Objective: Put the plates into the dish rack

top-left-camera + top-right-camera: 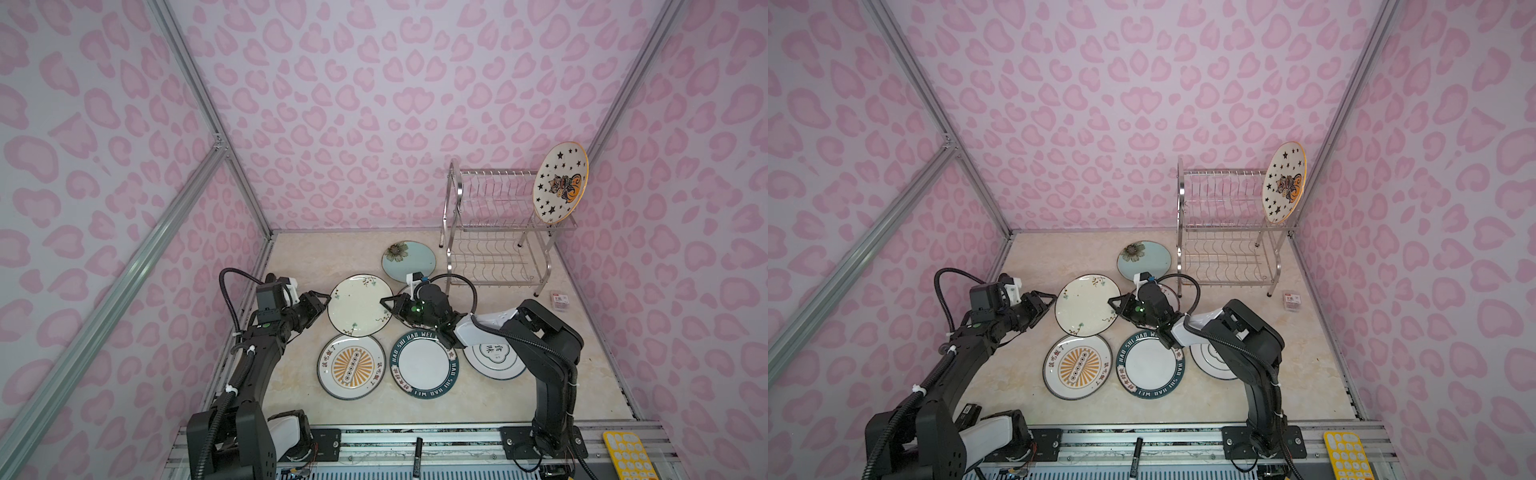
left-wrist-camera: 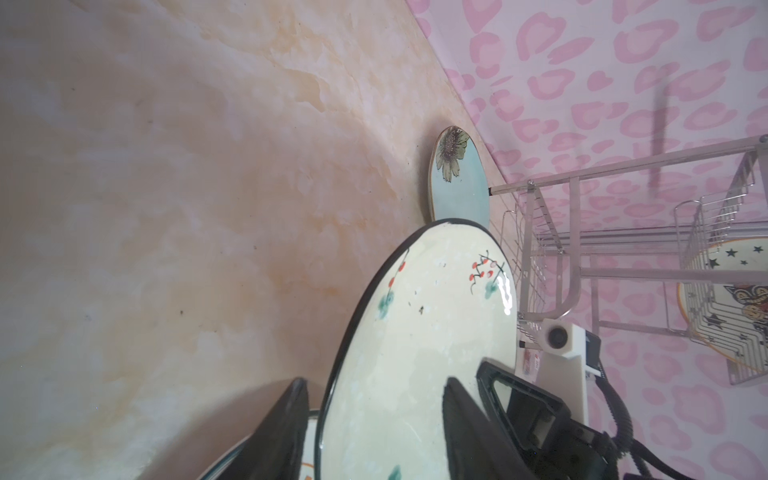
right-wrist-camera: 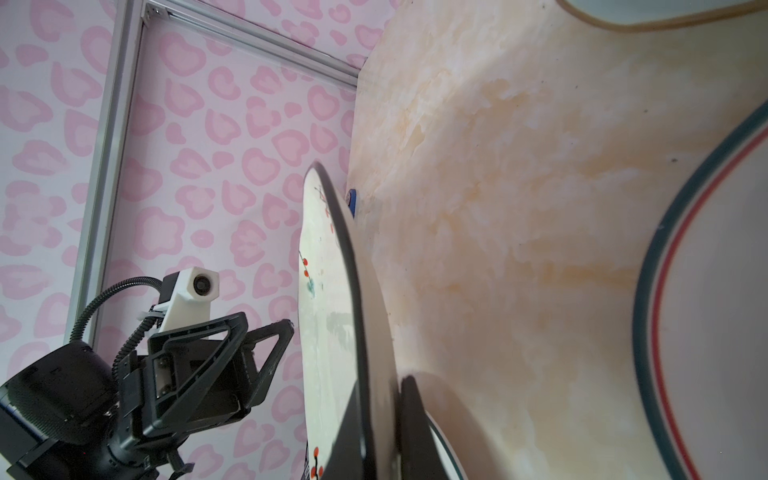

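The right gripper (image 3: 384,388) is clamping one rim of the round cream ceramic plate with red-berry sprigs (image 1: 359,305), holding it above the beige marbled table (image 1: 291,257). The left gripper (image 2: 374,384) is straddling the opposite rim, jaws parted. The plate is hanging well apart from the chrome wire dish rack (image 1: 494,232).

open table (image 1: 309,255) far left; plates (image 1: 352,365) crowd the middle; dish rack (image 1: 494,232) (upper slots seemingly mostly free) blocks far right.

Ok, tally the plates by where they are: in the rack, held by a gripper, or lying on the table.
In the dish rack: 1, the star plate
Held by the right gripper: 1, the cream floral plate
Flat on the table: 5, including a mostly hidden plate
Total: 7
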Robot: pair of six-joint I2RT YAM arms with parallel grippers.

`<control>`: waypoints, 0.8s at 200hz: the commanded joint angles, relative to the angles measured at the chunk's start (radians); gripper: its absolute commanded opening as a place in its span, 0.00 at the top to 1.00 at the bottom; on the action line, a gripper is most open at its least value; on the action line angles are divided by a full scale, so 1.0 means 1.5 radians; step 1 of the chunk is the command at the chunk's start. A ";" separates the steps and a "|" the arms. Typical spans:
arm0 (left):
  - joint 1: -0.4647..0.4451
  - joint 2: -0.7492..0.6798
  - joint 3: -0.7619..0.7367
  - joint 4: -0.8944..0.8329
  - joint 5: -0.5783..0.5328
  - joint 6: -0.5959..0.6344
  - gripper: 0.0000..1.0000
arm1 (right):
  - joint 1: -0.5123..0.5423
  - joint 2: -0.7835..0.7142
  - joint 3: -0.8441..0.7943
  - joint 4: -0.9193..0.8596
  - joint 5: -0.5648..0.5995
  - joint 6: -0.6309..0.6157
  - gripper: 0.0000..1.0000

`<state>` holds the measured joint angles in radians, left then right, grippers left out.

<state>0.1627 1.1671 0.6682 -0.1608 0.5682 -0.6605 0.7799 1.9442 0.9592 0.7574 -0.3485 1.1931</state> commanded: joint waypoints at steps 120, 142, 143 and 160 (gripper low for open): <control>-0.038 0.037 -0.005 0.039 0.068 0.020 0.63 | 0.006 -0.028 0.005 0.085 -0.027 -0.003 1.00; -0.041 0.035 -0.007 0.046 0.071 0.016 0.74 | 0.007 -0.029 0.011 0.081 -0.039 -0.010 1.00; -0.042 0.035 -0.007 0.046 0.071 0.016 0.74 | 0.006 -0.029 0.011 0.081 -0.039 -0.009 1.00; -0.045 0.035 -0.009 0.053 0.076 0.013 0.78 | 0.005 -0.031 0.014 0.078 -0.047 -0.014 1.00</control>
<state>0.1028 1.2217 0.6598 -0.1249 0.6437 -0.6327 0.7826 1.9072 0.9649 0.7639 -0.3702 1.1934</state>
